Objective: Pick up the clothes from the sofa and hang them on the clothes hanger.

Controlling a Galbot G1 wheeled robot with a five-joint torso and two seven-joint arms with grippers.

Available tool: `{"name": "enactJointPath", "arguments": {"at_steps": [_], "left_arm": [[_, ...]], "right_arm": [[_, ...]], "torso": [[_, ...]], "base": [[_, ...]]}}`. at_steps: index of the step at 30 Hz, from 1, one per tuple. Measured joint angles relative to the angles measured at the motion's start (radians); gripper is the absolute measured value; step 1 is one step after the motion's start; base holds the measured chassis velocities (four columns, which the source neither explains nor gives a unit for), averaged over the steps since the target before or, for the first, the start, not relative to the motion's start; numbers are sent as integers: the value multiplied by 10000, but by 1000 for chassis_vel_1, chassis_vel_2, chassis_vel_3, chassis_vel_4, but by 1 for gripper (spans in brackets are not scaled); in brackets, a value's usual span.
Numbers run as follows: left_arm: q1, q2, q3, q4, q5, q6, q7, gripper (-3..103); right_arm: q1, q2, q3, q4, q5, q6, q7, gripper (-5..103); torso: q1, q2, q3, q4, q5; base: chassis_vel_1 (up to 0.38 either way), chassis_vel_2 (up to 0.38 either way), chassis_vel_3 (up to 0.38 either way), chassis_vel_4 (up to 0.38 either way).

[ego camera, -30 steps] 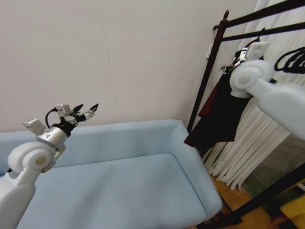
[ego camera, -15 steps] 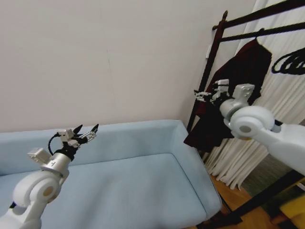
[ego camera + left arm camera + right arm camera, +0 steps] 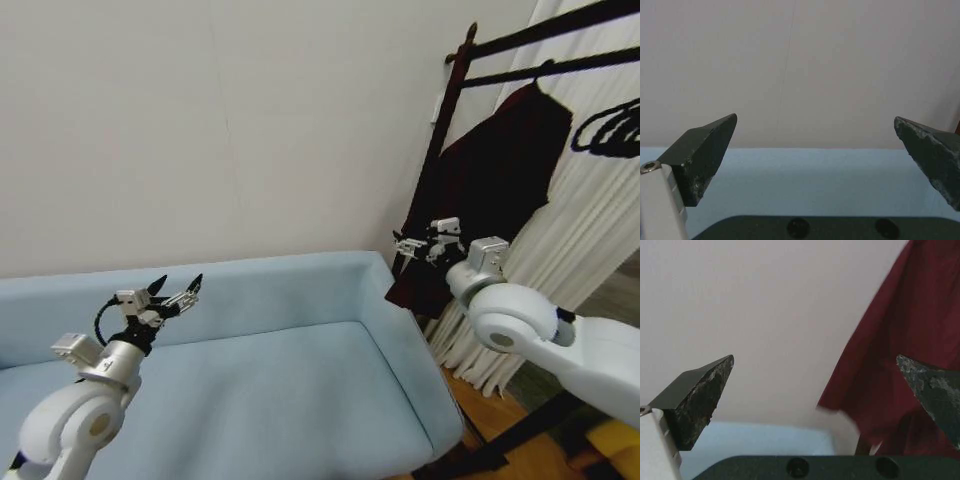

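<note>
Garment (image 3: pixel 500 170) hangs from rail (image 3: pixel 600 57), long axis vertical; right pincer (image 3: pixel 415 243) near, spread.

No writing, label or number is legible.

From the head, we are looking forward and down across the pale blue sofa (image 3: pixel 300 400), facing the wall (image 3: pixel 250 130), with the clothes rack (image 3: pixel 447 130) off to the right. From the left wrist, we are looking out between the parted fingers of the left gripper (image 3: pixel 815 122), near the sofa's backrest and squarely at that wall. From the right wrist, we are looking between the spread fingers of the right gripper (image 3: pixel 815 362), near the dark red garment (image 3: pixel 885 355) on the rack. All three views are sharing the wall and the sofa's back. The head and right wrist views are also sharing the garment.
</note>
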Motion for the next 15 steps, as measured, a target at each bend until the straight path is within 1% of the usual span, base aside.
{"name": "enactJointPath", "arguments": {"at_steps": [1, 2, 3, 4, 5, 7, 9, 10, 12, 13, 14, 15], "left_arm": [[17, 26, 0, -8, 6, -10, 2, 100], [51, 119, -5, -44, 7, -25, 6, 100], [75, 161, -19, -52, 17, -33, 9, 100], [134, 173, -41, -58, 58, -56, 33, 100], [134, 173, -41, -58, 58, -56, 33, 100], [257, 140, -45, -70, 160, -128, 70, 100], [369, 6, 85, -70, 360, -247, 174, 100], [369, 6, 85, -70, 360, -247, 174, 100], [434, -244, 349, -5, 756, -445, 274, 100], [461, -366, 469, 46, 975, -553, 310, 100], [483, -513, 586, 109, 1185, -671, 358, 100], [523, -762, 738, 199, 1508, -878, 396, 100]], "right_arm": [[-663, 254, 401, -12, -91, -24, 2, 100], [-1915, 792, 1091, -107, -708, 42, -180, 100], [-2541, 1141, 1478, -234, -1166, 81, -436, 100], [-3203, 1589, 1773, -407, -1700, 152, -750, 100], [-3203, 1589, 1773, -407, -1700, 152, -750, 100], [-4403, 2312, 2132, -716, -2593, 408, -1239, 100], [-5703, 3182, 2601, -1058, -3887, 747, -2024, 100], [-5703, 3182, 2601, -1058, -3887, 747, -2024, 100], [-6640, 4187, 2955, -1365, -5120, 969, -2754, 100], [-6985, 4856, 3051, -1494, -5678, 1037, -2966, 100], [-7179, 5437, 3054, -1553, -5999, 1057, -3075, 100], [-7399, 6253, 3005, -1619, -6413, 1059, -3213, 100]], "torso": [[0, -1, 2, -3, 15], [4, -2, 4, -2, 18], [2, -1, 2, -15, 11], [2, 0, 2, -12, 7], [2, 0, 2, -12, 7], [3, -1, 3, -6, 15], [2, -1, 3, -9, 10], [2, -1, 3, -9, 10], [1, -1, 2, -12, 17], [1, -1, 2, -13, 8], [1, 0, 2, -15, 8], [2, -1, 3, -10, 16]], "base": [[0, 0, 0, 0], [0, 0, 0, 0], [0, 0, 0, 0], [0, 0, 0, 0], [0, 0, 0, 0], [0, 0, 0, 0], [0, 0, 0, 0], [0, 0, 0, 0], [0, 0, 0, 0], [0, 0, 0, 0], [0, 0, 0, 0], [0, 0, 0, 0]]}}
